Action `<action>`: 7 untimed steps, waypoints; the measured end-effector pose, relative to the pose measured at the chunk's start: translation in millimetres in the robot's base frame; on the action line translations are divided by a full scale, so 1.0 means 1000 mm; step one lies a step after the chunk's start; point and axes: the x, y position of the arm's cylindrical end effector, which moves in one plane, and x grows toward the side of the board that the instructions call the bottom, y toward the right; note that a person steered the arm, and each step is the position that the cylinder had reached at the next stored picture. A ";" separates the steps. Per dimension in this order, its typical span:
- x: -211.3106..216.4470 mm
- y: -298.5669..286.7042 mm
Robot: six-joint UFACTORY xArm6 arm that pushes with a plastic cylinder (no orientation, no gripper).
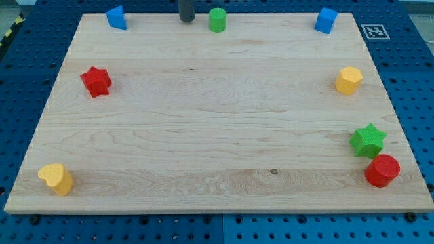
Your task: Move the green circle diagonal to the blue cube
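Wooden desk [203,135] on blue pegboard | my tip [186,20] at top edge, just left of green circle [217,19] | no hand, nothing gripped | blue cube [326,20] well right | risk: off-centre shove, circle off the edge

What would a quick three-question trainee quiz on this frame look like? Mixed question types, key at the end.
1. True or false: my tip touches the green circle.
2. Which block lies nearest the red cylinder?
A. yellow hexagon
B. green star
C. red star
3. Fill in: the yellow block sits near the board's bottom ____ corner in the view.

Key
1. False: the tip stands just to the view's left of the green circle, with a gap between them.
2. B
3. left
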 end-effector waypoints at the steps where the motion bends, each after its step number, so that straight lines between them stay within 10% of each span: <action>1: 0.000 0.014; 7: 0.026 0.064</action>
